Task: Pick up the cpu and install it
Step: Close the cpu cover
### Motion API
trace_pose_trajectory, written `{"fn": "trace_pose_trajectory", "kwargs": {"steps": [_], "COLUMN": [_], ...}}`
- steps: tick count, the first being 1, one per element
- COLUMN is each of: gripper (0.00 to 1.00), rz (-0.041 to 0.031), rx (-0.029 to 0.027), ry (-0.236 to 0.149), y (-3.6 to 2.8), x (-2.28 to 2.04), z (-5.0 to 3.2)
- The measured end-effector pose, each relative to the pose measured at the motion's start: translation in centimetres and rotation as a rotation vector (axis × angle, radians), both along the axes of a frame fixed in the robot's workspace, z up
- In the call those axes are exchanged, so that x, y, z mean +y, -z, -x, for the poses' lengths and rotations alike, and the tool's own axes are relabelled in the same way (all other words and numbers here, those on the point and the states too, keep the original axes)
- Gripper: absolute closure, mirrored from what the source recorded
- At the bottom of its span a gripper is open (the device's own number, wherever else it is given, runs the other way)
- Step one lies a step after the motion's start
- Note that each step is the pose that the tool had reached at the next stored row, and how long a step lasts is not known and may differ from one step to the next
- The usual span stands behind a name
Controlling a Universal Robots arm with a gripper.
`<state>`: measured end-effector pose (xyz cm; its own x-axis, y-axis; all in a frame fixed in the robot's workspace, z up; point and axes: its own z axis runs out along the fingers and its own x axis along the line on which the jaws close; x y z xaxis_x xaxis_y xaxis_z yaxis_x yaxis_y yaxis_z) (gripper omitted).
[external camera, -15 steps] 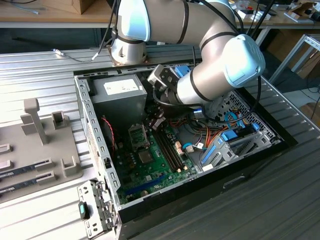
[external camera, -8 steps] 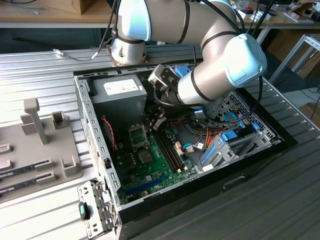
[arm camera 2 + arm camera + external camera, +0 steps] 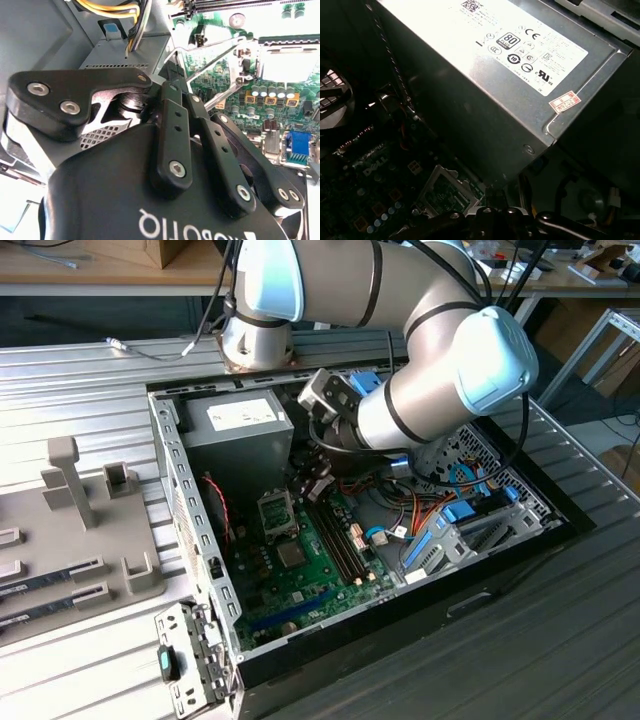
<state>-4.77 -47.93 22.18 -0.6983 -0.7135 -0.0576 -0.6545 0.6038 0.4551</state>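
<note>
My gripper (image 3: 317,483) hangs inside the open computer case, just beside the silver-grey socket frame (image 3: 277,508) on the green motherboard (image 3: 330,575). In the second wrist view the gripper (image 3: 172,81) has its fingers (image 3: 170,130) pressed together, with nothing visible between them. Their tips sit by a thin metal lever (image 3: 210,50) that runs to the socket (image 3: 287,62). The socket's inside looks pale there and greenish in the first wrist view (image 3: 446,194). I cannot tell whether the cpu lies in it. The gripper (image 3: 492,216) shows at that picture's edge.
The grey power supply box (image 3: 240,430) (image 3: 485,90) stands close behind the gripper. A smaller dark-grey chip (image 3: 291,555) sits on the board. Memory slots (image 3: 335,535) and coloured cables (image 3: 415,515) lie toward the exterior view's right. A grey fixture (image 3: 80,530) rests outside the case.
</note>
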Motion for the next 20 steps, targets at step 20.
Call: {"fn": "trace_pose_trajectory", "kwargs": {"steps": [20], "gripper": [0.89], "rz": [0.0181], "rx": [0.0000], "ry": [-0.014], "y": [-0.85], "x": [-0.26], "z": [-0.02]}}
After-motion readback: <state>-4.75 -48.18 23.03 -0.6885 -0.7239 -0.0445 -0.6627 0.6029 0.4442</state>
